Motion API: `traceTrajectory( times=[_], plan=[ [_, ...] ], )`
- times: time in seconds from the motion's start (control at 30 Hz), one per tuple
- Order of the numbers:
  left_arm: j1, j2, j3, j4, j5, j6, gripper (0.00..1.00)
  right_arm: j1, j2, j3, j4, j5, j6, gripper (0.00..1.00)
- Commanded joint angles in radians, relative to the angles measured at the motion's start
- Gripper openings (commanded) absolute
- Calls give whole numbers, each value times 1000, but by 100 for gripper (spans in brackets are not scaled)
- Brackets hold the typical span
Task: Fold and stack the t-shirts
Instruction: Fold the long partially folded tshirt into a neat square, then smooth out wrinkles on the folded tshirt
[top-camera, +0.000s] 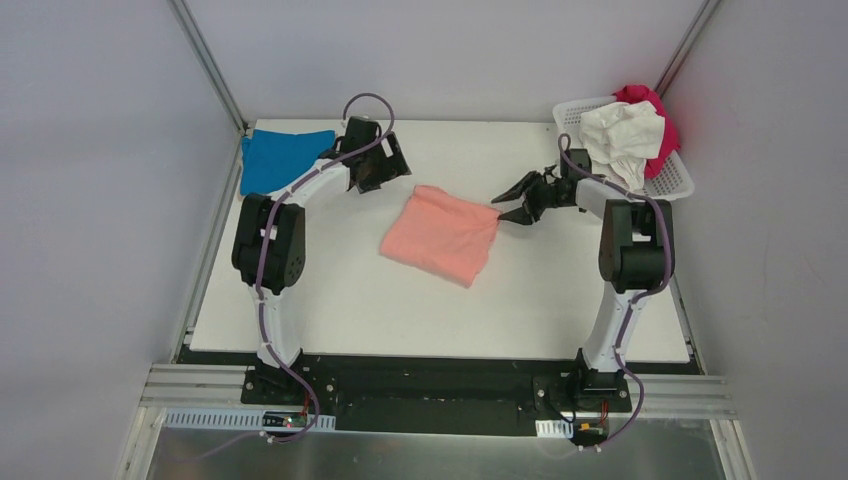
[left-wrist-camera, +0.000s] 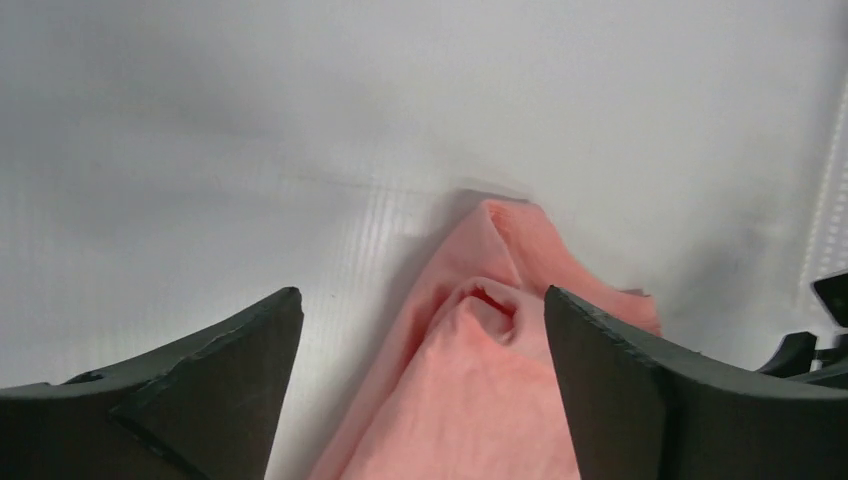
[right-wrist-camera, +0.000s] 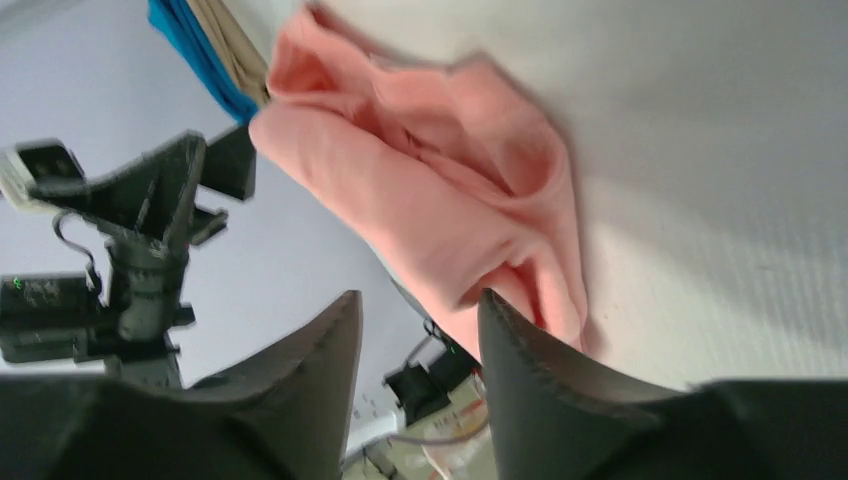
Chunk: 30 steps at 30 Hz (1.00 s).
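Note:
A salmon-pink t-shirt (top-camera: 440, 235) lies folded in a rough rectangle mid-table. My left gripper (top-camera: 390, 175) hovers just off its back-left corner. In the left wrist view that gripper (left-wrist-camera: 422, 300) stands open, and the pink cloth (left-wrist-camera: 480, 400) lies loose below the wide-apart jaws. My right gripper (top-camera: 503, 207) is at the shirt's back-right corner. It (right-wrist-camera: 420, 305) is open with nothing between the fingers, and the pink fold (right-wrist-camera: 430, 190) sits just past the right fingertip. A bright blue t-shirt (top-camera: 280, 158) lies flat at the back left. White (top-camera: 622, 135) and magenta (top-camera: 655, 110) t-shirts are piled in the basket.
A white lattice basket (top-camera: 678, 182) stands at the back right corner, close behind the right arm. A thin tan board (right-wrist-camera: 228, 45) shows beside the blue cloth. Grey walls and metal frame posts close in the table on three sides.

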Motion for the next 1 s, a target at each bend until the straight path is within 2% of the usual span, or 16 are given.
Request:
traceTrajectory(
  times=[0.0,0.03,0.07,0.2,0.33,0.43,0.63,0.8,0.97],
  plan=[
    [10,-32,81,-1,-19,41,98,-9,-48,107,-18,176,-10,68],
    [8,-46,81,-1,-5,45,99,-6,-74,107,-38,244,-24,90],
    [8,-59,77,-1,16,50,99,-4,-103,100,-67,302,-42,98],
    [0,-89,40,1,193,77,99,23,-238,3,-93,393,-72,100],
    [-25,-48,54,8,392,87,99,88,-321,-92,5,313,-46,99],
    [-50,12,117,8,506,89,99,133,-306,-118,89,285,-46,99],
    [-67,151,231,1,450,112,99,163,-194,-47,134,285,-46,99],
    [-64,287,377,-38,406,124,99,158,-83,40,133,296,-46,99],
    [-58,383,450,-58,322,117,99,136,15,101,121,314,-46,99]
  ],
)
